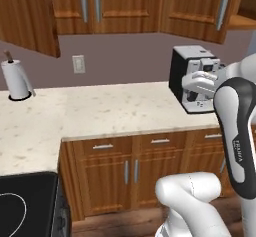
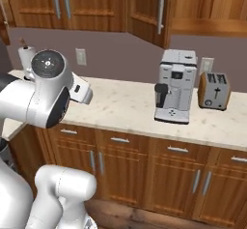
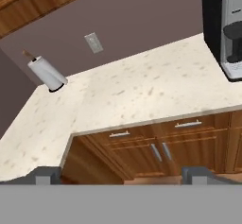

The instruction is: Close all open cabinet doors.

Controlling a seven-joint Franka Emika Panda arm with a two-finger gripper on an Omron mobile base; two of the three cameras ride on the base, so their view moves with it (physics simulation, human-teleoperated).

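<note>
Speckled pale stone forms the surface [image 1: 125,111], running along a grey-mauve wall beneath a row of reddish-brown upper cabinets. On it stand a paper towel roll [image 1: 17,79] at the far left corner, a coffee machine [image 2: 174,86] and, just beside that, a toaster [image 2: 213,91].

Two cabinet doors stand ajar. The left open door [image 1: 27,16] swings out over the corner, above the paper towel roll. The right open door [image 2: 147,11] angles out from its frame above and left of the coffee machine, its bar handle [image 2: 161,7] facing outward. The middle pair of doors [image 1: 90,3] appears shut.

The gripper [image 3: 120,173] is held above the surface, well below both doors and touching nothing. The jaws stand spread apart and empty.

Assessment: the step in hand is the approach to an open door. The arm should rise clear of the coffee machine, meet the door's outer face near its free edge, far from the hinge, and push steadily until flush. Contact near the hinge risks slipping off.
</note>
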